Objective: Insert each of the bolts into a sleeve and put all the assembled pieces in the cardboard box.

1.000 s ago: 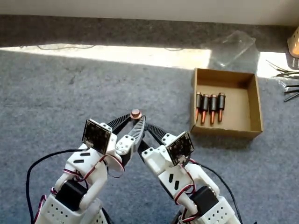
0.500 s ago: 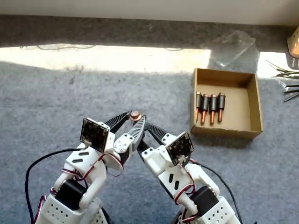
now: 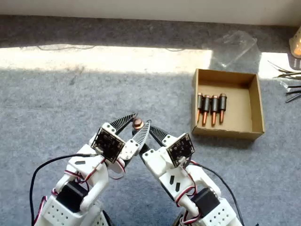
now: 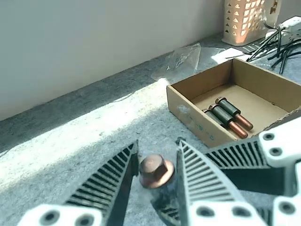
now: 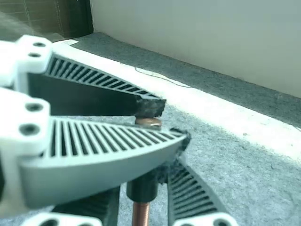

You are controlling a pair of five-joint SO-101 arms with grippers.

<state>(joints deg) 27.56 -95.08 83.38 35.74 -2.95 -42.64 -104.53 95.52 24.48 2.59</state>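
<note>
L gripper (image 4: 157, 150) sits part open around copper hex-headed bolt's head while R gripper (image 5: 143, 186) grips black cylindrical sleeve (image 5: 141, 189), opposed presumably for coaxial seating, near brown cardboard box (image 3: 225, 132), off wall nearest four assembled pieces (image 3: 210, 108) inside; R wrist view shows shaft (image 5: 137, 215) exiting sleeve, masked by jaws in high view.

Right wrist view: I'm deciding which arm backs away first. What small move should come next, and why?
Probably open the left gripper wider and back it off the bolt. Its shank already pokes out below the sleeve, which the right gripper holds, so that arm can likely carry it to the cardboard box.
</note>
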